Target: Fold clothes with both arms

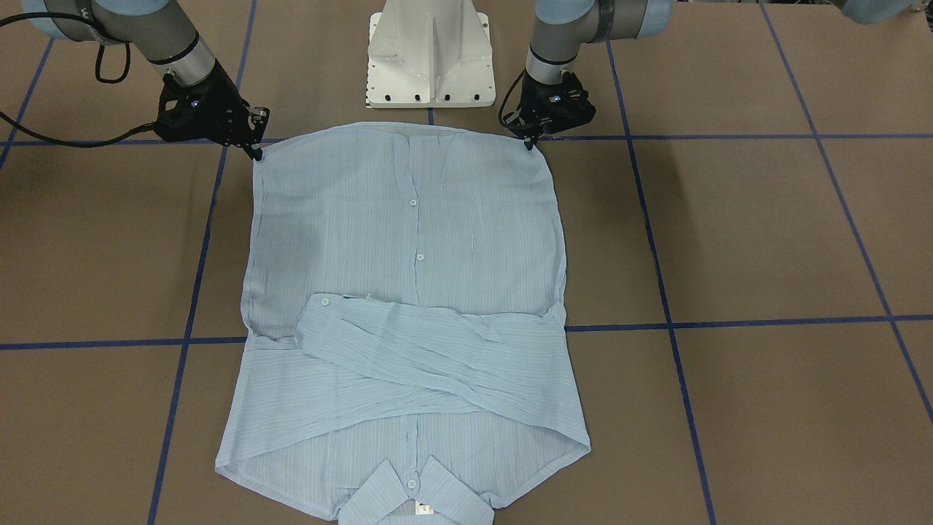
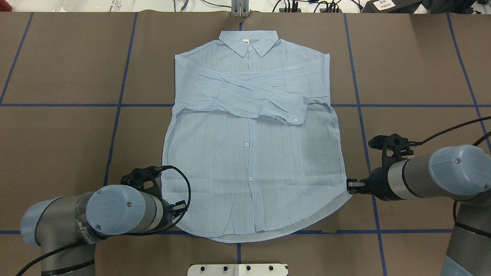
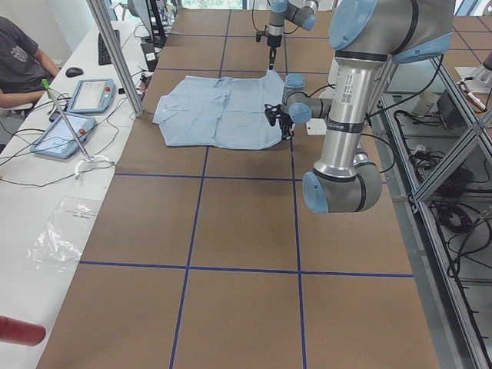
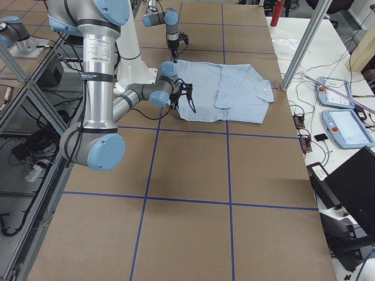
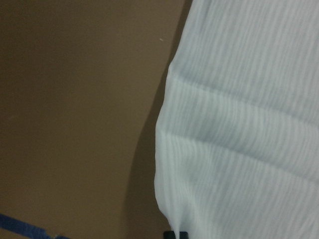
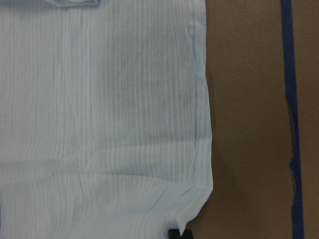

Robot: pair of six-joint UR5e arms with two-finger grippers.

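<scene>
- Pale blue shirt (image 2: 249, 153) of thin, finely striped cloth, lying flat and face up mid-table, small white buttons down the placket, collar (image 2: 248, 41) toward the far edge, away from the robot.
- Both sleeves (image 2: 253, 96) folded across the chest, crossing one over the other, lightly creased; one buttoned cuff (image 2: 295, 119) on top.
- Rounded hem (image 2: 245, 234) nearest the robot, the under layer peeking out below the front edge.
- Left gripper (image 1: 536, 140) pointed down at the hem corner on the robot's left; jaws pinched on that corner, a thin dark tip showing at the cloth edge in the left wrist view.
- Right gripper (image 1: 256, 151) angled down and inward at the opposite hem corner; jaws closed on the cloth there, corner tip seen against a dark pad in the right wrist view.
- Left corner low, at or just above the table, right corner lifted higher; fabric between them barely lifted.
- Left arm (image 2: 103, 214) and right arm (image 2: 429, 178) grey metal with light blue caps, elbows out to the sides, black cables looping from the wrists.
- Table (image 2: 57, 134) covered in matte brown sheet, crossed by blue tape lines in a grid.
- White pedestal (image 1: 430, 55) at the robot's edge, between the arms.
- Side bench with tablets (image 3: 91, 96) and cables beyond the table; a seated person (image 3: 23, 65) partly in view.
</scene>
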